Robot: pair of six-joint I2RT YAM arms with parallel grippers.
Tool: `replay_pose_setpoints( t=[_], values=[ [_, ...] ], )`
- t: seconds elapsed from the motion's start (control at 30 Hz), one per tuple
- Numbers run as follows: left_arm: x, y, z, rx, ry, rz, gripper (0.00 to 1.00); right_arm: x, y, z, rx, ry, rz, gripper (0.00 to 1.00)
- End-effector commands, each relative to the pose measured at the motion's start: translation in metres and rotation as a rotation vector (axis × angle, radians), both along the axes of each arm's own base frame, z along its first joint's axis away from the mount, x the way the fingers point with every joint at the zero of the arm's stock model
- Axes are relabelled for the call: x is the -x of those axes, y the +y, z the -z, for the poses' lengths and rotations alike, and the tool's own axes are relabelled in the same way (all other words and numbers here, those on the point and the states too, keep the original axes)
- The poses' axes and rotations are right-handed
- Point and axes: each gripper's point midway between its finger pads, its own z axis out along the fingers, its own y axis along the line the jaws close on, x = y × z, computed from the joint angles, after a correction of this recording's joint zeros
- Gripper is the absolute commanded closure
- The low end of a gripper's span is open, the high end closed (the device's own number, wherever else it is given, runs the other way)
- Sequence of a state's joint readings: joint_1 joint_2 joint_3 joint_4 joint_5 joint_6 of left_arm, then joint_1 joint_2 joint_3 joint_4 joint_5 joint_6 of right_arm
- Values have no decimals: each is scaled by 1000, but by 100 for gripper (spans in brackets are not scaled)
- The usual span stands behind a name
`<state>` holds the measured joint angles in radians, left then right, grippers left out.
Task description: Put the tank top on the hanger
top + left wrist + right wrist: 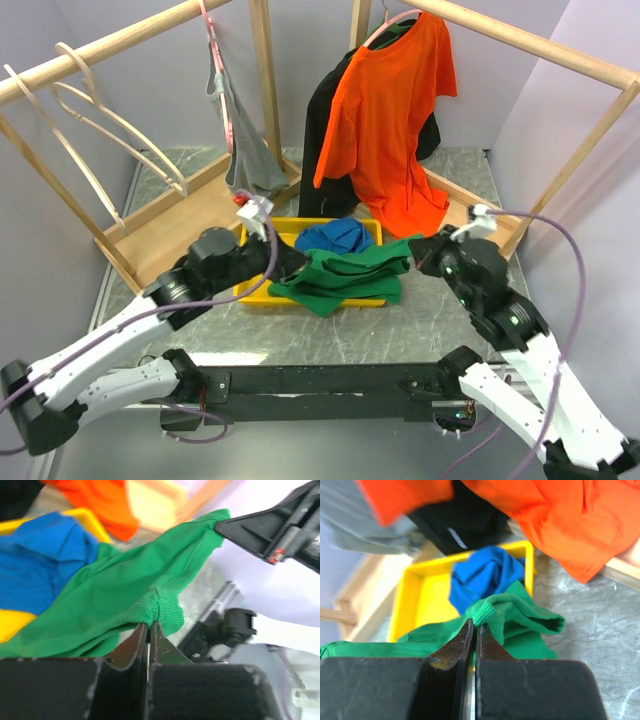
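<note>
The left gripper has its jaws pressed together on a ribbed hem fold of the green tank top; the left wrist view shows the fingertips pinching that fold with no gap. The right gripper is likewise closed on the opposite edge of the tank top, with the fabric bunched at its fingertips. The tank top spans between the two grippers and sags over the near rim of the yellow tray, which sits on the marble-patterned table. A blue garment lies in the tray just behind the tank top. Beyond the tray stands a wooden rack. An orange T-shirt and a black garment hang at its right, and a grey tank top hangs on a pink hanger at centre. The pale wooden hangers hang bare on the left rail, well apart from the tank top.
</note>
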<state>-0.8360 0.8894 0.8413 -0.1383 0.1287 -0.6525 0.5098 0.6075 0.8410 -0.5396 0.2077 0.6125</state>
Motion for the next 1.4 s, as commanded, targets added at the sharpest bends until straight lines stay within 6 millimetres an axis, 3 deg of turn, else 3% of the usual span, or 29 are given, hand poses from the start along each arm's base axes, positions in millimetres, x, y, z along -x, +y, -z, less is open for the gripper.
replay_pose_setpoints(
  t=[0.0,0.1,0.13,0.17,0.2,0.23,0.27,0.3,0.33,0.37,0.4,0.47,0.5,0.63,0.77,0.83,0.93,0.97,1.0,1.07,1.1,1.13,1.17,1.2,1.27,1.3,1.37],
  values=[
    [-34,-17,43,-135,82,-73,98,-31,12,49,105,142,6,99],
    [-66,-29,62,-163,100,-140,98,-70,21,84,177,242,22,100],
    [-81,-28,61,-158,102,-169,98,-81,22,83,179,242,35,100],
    [-94,-32,81,-193,136,-182,98,-89,22,88,183,260,39,100],
    [-102,-33,84,-195,149,-187,98,-101,24,103,193,301,41,100],
    [-114,-33,80,-191,151,-208,98,-112,22,97,184,302,53,100],
    [-121,-33,92,-219,173,-225,97,-117,24,98,180,315,41,96],
    [-125,-35,85,-214,161,-227,90,-121,23,103,184,339,41,89],
    [-126,-36,84,-214,158,-223,80,-125,23,96,179,328,36,82],
    [-125,-36,78,-204,146,-221,68,-124,27,93,170,321,17,65],
    [-123,-35,77,-202,139,-212,64,-123,27,83,159,289,11,54],
    [-119,-30,67,-191,119,-215,55,-116,27,81,145,268,-1,31],
    [-115,-27,67,-196,116,-208,48,-113,26,69,131,231,-4,27],
    [-91,-25,52,-173,86,-138,38,-95,22,62,113,205,-15,17],
    [-54,-26,6,-149,-25,-72,33,-77,18,53,87,161,-26,10],
    [-46,-21,-18,-157,-74,-95,31,-68,17,47,61,131,-36,8],
    [-41,1,-78,-94,-143,-166,30,-59,18,39,29,99,-54,7],
    [-46,12,-94,-81,-164,-229,30,-56,21,36,19,94,-72,7],
    [-46,22,-129,-26,-201,-273,29,-54,20,31,11,79,-73,7],
    [-55,49,-150,-49,-209,-411,29,-51,21,25,5,64,-81,7],
    [-54,65,-185,-4,-243,-471,30,-48,22,21,2,50,-94,7],
    [-59,77,-181,-60,-223,-533,30,-47,21,19,2,44,-94,7],
    [-66,97,-191,-77,-230,-642,30,-45,21,17,5,38,-95,6],
    [-63,115,-218,-38,-249,-706,30,-44,20,15,8,32,-99,6],
    [-64,137,-226,-87,-257,-797,29,-43,22,12,4,24,-111,6],
    [-63,164,-240,-77,-268,-920,29,-41,25,13,-1,27,-132,6],
    [-61,188,-246,-109,-280,-1021,28,-40,30,12,-10,31,-156,6]
  ],
)
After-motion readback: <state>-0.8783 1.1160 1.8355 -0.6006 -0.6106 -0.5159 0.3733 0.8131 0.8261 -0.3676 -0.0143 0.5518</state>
